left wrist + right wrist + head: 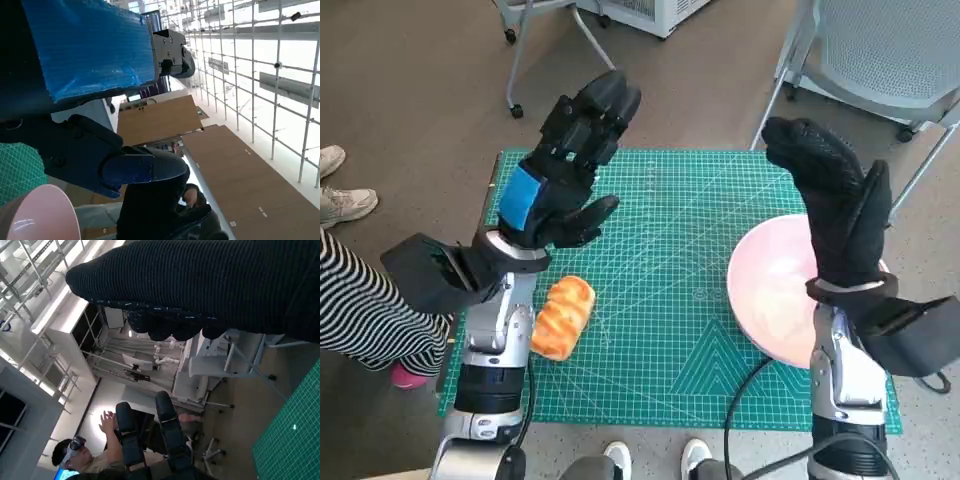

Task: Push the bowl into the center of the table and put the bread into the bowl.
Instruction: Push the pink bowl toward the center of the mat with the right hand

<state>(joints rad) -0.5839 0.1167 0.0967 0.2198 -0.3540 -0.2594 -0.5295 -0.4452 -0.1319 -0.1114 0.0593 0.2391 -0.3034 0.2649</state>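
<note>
Step in hand, as judged: the push, not yet begun; pink bowl (775,290) sits at the right edge of the green-matted tabletop (670,300), bread (561,317) lies at the left edge beside the left forearm. Right robot hand (835,215): raised over the bowl's far side, fingers loosely curled, holding nothing; next it must drop beside the bowl's outer wall and press centreward. Left robot hand (565,165): lifted, fingers spread, empty, beyond the bread.

One bowl (772,295), one bread (562,316), one mat (660,260), two hands.
</note>
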